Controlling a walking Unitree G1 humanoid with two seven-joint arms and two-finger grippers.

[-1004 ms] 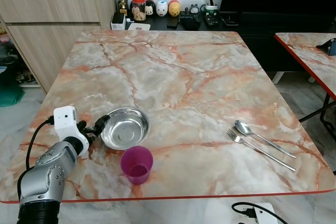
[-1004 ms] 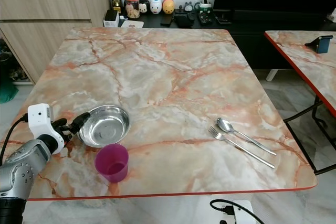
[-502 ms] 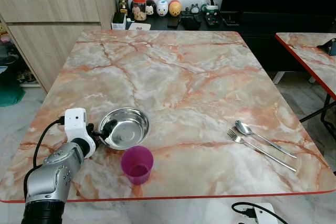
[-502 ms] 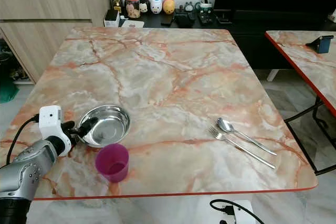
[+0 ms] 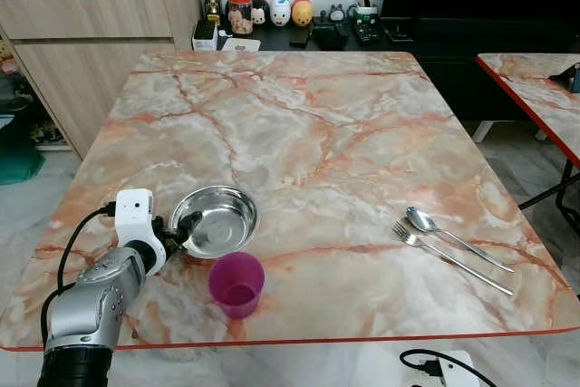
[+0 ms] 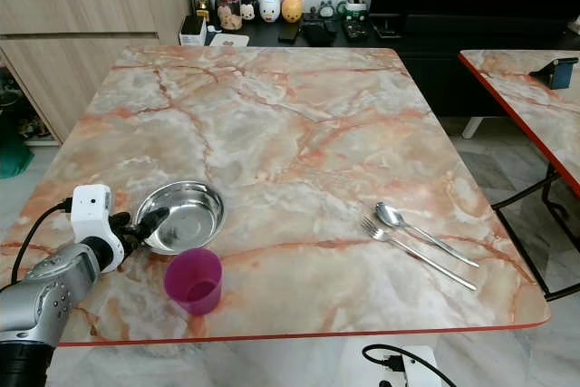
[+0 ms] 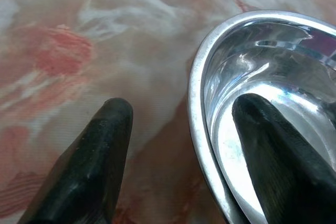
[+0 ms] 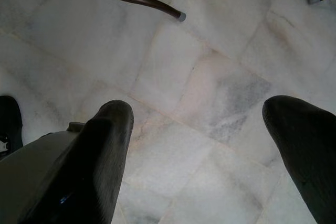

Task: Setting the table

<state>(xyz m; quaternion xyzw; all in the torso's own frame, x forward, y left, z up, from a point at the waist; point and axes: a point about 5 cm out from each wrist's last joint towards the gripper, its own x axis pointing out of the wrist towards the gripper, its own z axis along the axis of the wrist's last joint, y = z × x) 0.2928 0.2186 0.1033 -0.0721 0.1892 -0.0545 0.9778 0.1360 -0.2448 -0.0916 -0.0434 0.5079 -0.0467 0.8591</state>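
Step in hand, as I read it: getting a hold on the steel bowl [image 5: 215, 220] w/ the left hand [image 5: 178, 230]. Bowl sits on the marble worktop [image 5: 299, 133] at approx 7 o'clock from worktop centre, near the front edge. Left hand is at the bowl's 9 o'clock rim, fingers parted: wrist view shows one finger [image 7: 268, 150] inside the bowl, the other finger [image 7: 89, 156] outside over bare marble, rim between them w/ a clear gap on the outer side. So straddling the rim, not clamped yet; holds nothing.

Purple cup [image 5: 236, 284] stands just beside the bowl at its 5 o'clock, close to the front edge. Spoon [image 5: 453, 237] and fork [image 5: 446, 256] lie side by side at approx 4 o'clock of the worktop, well apart from bowl and cup.

Next move, prob.: pinch the rim, lift, carry the bowl toward the cutlery at 3 o'clock, minding the cup right next to the path. Thin slick rim, so grip could slip or the bowl tilt.

Right hand [image 8: 205, 145] hangs idle over the tiled floor [image 8: 210, 51], fingers wide apart, empty.

Writing/brands: none legible; jars and figurines [image 5: 272, 14] at 12 o'clock beyond the worktop are too small to read.
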